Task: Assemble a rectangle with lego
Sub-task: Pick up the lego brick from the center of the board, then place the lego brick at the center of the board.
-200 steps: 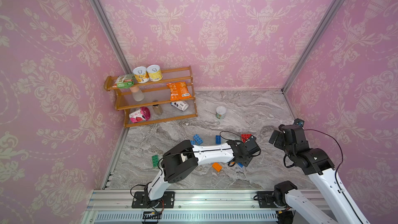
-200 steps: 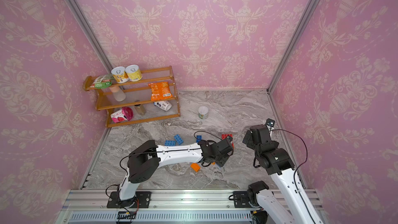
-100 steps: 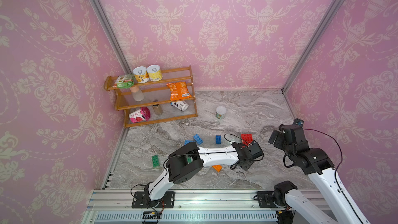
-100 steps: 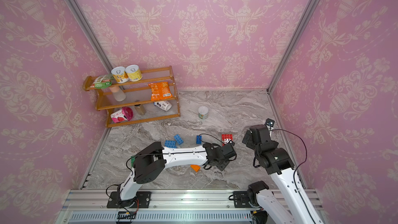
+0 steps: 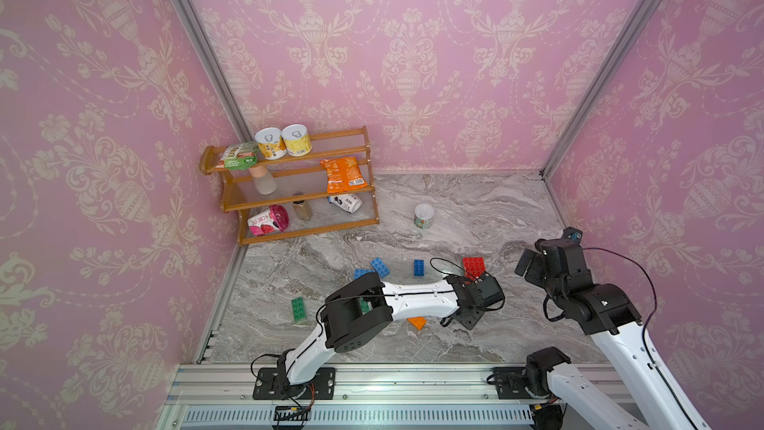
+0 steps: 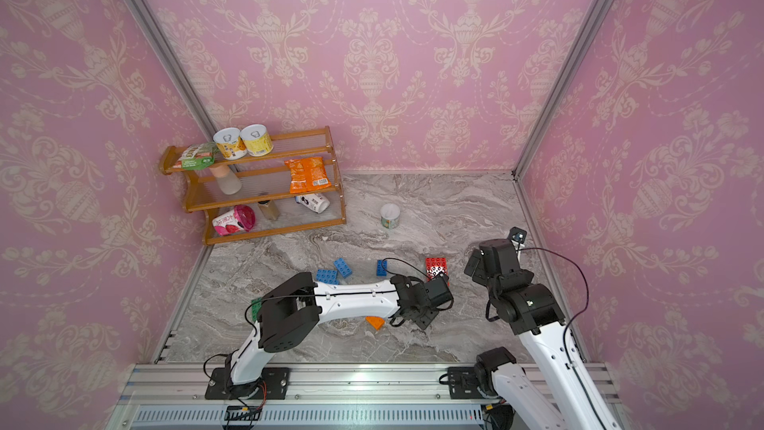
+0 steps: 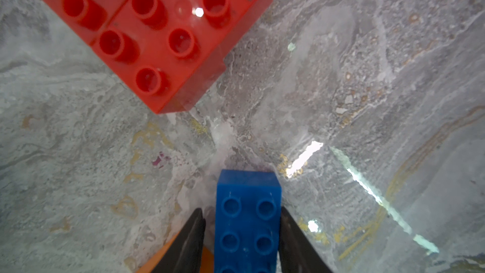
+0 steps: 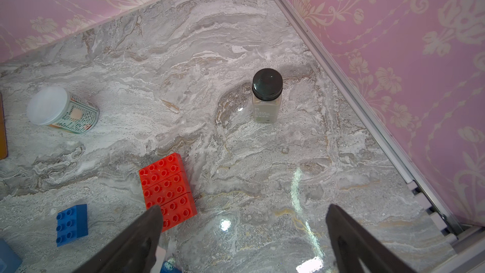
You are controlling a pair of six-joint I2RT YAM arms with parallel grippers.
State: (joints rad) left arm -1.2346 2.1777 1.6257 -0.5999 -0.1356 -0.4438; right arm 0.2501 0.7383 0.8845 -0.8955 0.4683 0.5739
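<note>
The left claw point(image 7: 241, 212) is being shown set narrow around a blue brick point(image 7: 248, 232), studs facing the wrist camera. One of its fingers point(image 7: 291, 237) is touching the brick's side. At the other finger a thin gap is showing, so whether the brick is being clamped cannot be told. An orange brick point(image 7: 168, 257) is being partly hidden behind that other finger. The free end of the blue brick is pointing toward a corner of the red bricks point(image 7: 162, 35), apart from them, with bare marble surface point(image 7: 367, 101) between.

In the right wrist view, three red bricks are being seen lying side by side as one flat slab. The right claw point(image 8: 243, 208) is being held wide, with nothing between its fingers, above the surface near that slab.

In a top view, three loose blue bricks point(image 5: 379, 266) and a green brick point(image 5: 298, 309) are lying apart from the slab. A black-capped jar point(image 8: 267, 95) and a white-lidded tub point(image 8: 60, 108) are being seen farther out.
</note>
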